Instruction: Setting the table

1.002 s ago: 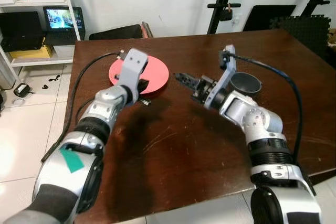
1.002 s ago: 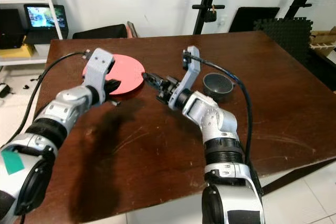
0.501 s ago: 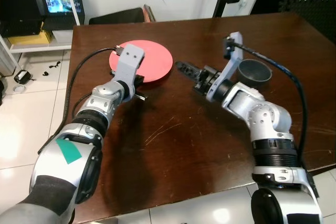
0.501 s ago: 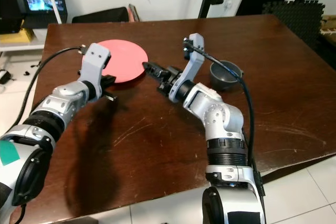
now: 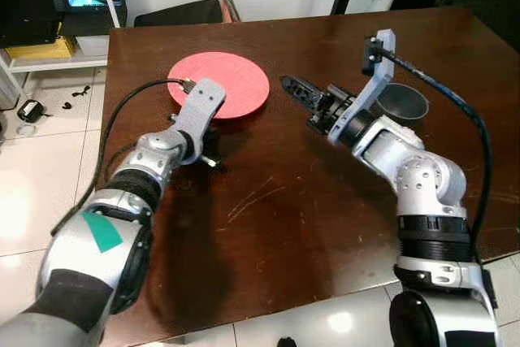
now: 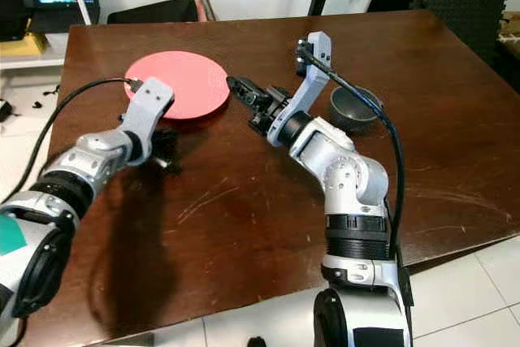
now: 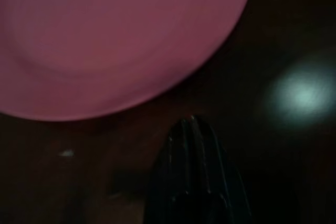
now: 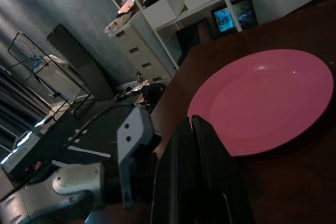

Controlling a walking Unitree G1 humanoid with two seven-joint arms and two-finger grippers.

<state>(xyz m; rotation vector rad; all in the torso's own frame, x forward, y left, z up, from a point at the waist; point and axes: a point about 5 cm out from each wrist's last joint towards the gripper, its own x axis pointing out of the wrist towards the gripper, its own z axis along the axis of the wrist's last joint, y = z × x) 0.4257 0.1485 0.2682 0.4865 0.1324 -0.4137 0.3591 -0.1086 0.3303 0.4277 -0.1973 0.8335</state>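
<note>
Your table carries the plate toward eleven o'clock and the bowl toward two o'clock, well apart; the right gripper points at the plate's three o'clock edge, fingers pressed together and empty; the left gripper sits low just beside the rim at six o'clock, fingers together too. You risk shoving the plate if either closed tip drives in; the left wrist view shows that narrow gap to the rim, which its arm hides from the head views.

A flat pink plate and a gray bowl lie well apart.
</note>
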